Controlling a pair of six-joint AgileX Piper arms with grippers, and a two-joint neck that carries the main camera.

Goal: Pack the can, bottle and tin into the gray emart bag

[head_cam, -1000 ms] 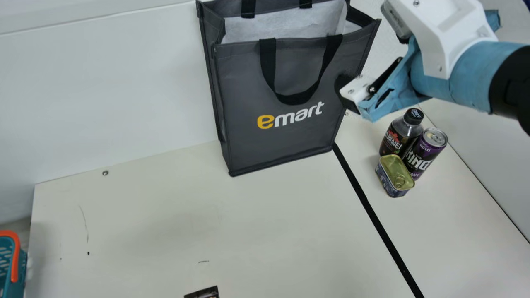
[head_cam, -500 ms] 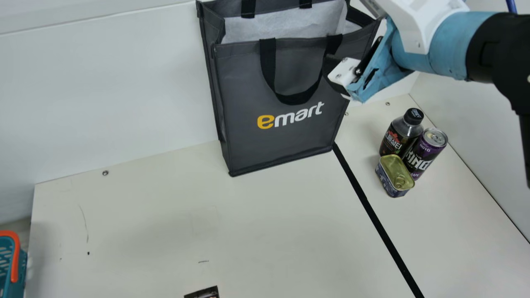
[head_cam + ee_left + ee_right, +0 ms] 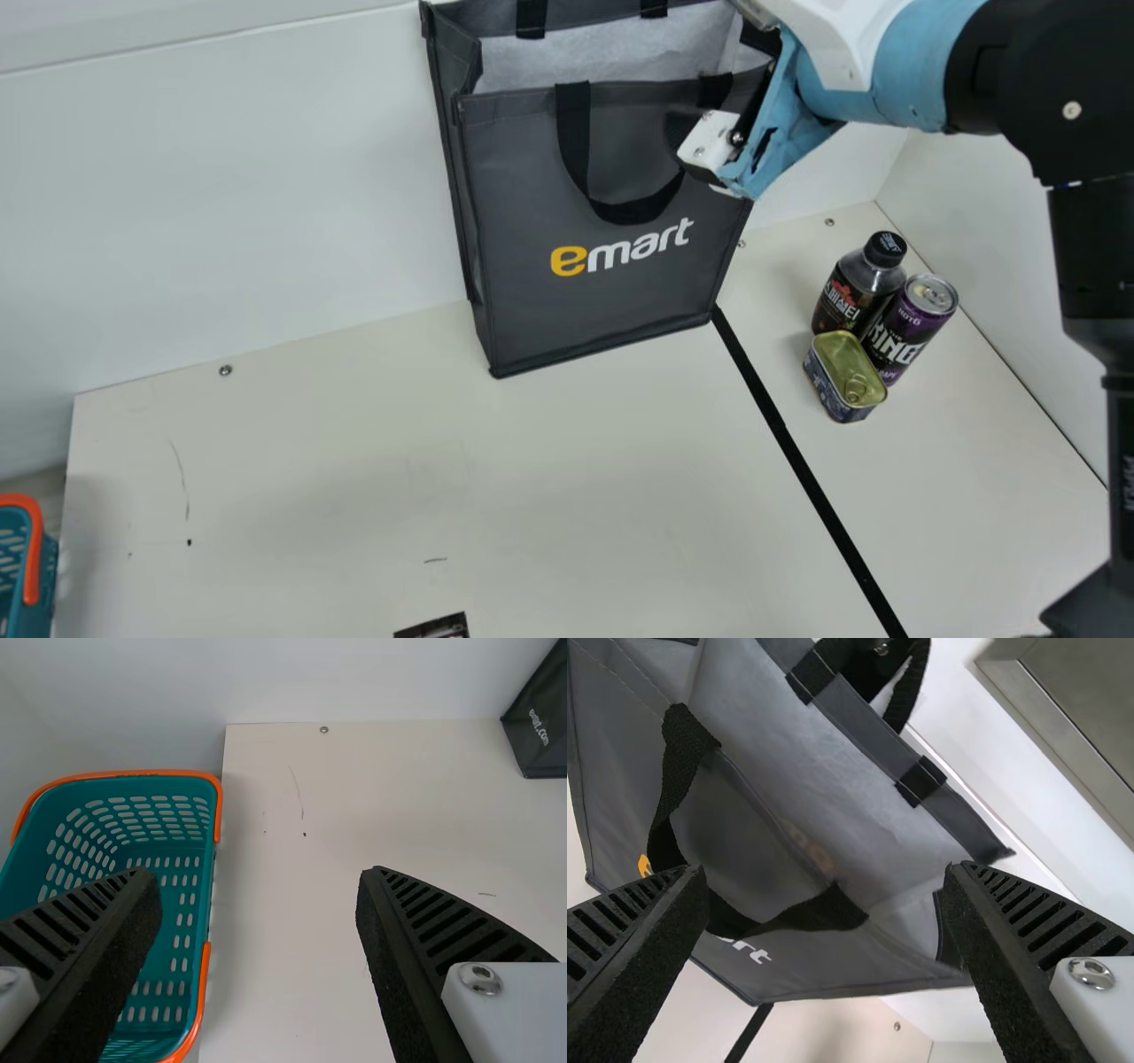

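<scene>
Right, starting at the left: a teal basket [image 3: 133, 774] with orange handles sits well left of the gray emart bag [image 3: 602, 292], just beyond the edge of the cream table [image 3: 310, 461]. The left gripper [image 3: 260, 875] has its fingers spread wide with nothing between them. A broad stretch of lightly scuffed tabletop runs from the basket side across to the bag, in front of a white wall [image 3: 221, 195]. Nearer than the bag, some dark printed thing [image 3: 434, 627] pokes in, too cut off to name.

And here's the bag itself, upright by the wall, mouth open on a pale lining, one black handle drooping down its front. The right gripper [image 3: 687, 128] hangs by its upper right side, fingers apart, holding nothing. A black stripe [image 3: 797, 452] leads forward from its lower right corner.

Right of the bag, bunched close together: the dark-capped bottle [image 3: 855, 288], upright; the gold-lidded tin [image 3: 846, 372] in front; and the purple-and-black can [image 3: 908, 328], upright, nearest the side wall [image 3: 983, 213]. Tabletop opens out nearer than the trio.
</scene>
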